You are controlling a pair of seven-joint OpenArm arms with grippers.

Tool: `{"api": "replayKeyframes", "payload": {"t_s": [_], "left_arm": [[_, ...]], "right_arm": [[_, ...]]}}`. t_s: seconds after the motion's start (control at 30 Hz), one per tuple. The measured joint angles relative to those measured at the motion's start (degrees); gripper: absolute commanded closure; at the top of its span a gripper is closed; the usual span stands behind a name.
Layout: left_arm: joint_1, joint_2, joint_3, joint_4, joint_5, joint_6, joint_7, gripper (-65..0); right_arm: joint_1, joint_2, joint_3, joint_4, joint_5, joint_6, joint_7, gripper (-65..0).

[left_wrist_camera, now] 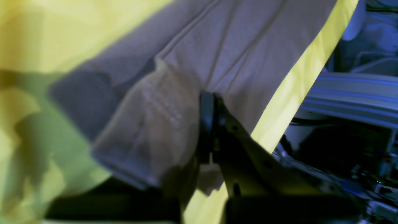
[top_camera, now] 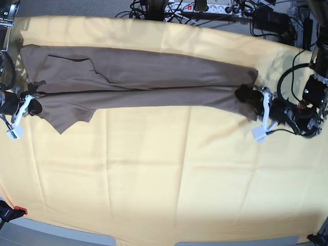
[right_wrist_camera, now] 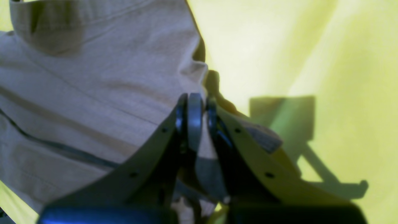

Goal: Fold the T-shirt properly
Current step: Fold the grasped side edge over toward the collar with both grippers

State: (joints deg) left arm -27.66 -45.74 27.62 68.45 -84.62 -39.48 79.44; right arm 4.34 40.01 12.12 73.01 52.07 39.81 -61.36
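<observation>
The taupe-brown T-shirt (top_camera: 154, 82) lies folded lengthwise into a long band across the far part of the table, with a sleeve flap hanging toward the front at its left end. My left gripper (top_camera: 247, 96) is shut on the shirt's right end; in the left wrist view its jaws (left_wrist_camera: 212, 124) pinch the fabric (left_wrist_camera: 242, 46). My right gripper (top_camera: 32, 106) is shut on the shirt's left end; in the right wrist view its jaws (right_wrist_camera: 194, 119) clamp the fabric edge (right_wrist_camera: 93, 87). The band looks stretched between the two.
The large pale yellow cloth (top_camera: 164, 169) covers the whole table. Cables and a power strip (top_camera: 205, 7) lie behind the far edge. A red clamp (top_camera: 18, 210) sits at the front left corner. Metal frame rails (left_wrist_camera: 357, 99) run behind the table's far edge.
</observation>
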Motion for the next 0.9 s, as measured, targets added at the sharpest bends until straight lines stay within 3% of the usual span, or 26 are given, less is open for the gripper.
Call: {"api": "replayKeyframes", "payload": {"t_s": [0.43, 0.63, 0.9], "left_arm": [[-3.93, 0.15, 0.00, 0.83, 0.20, 3.04, 0.13, 0.0], [-3.63, -2.36, 0.00, 6.78, 0.17, 4.42, 0.09, 0.0], [-3.67, -2.84, 0.00, 13.00, 0.17, 1.49, 0.13, 0.0]], "right_arm": [[0.13, 0.48, 0.00, 0.00, 0.42, 0.13, -0.22, 0.0], [0.13, 1.46, -0.02, 0.02, 0.46, 0.13, -0.39, 0.0], [0.24, 2.32, -0.02, 0.07, 3.34, 0.11, -0.63, 0.0]]}}
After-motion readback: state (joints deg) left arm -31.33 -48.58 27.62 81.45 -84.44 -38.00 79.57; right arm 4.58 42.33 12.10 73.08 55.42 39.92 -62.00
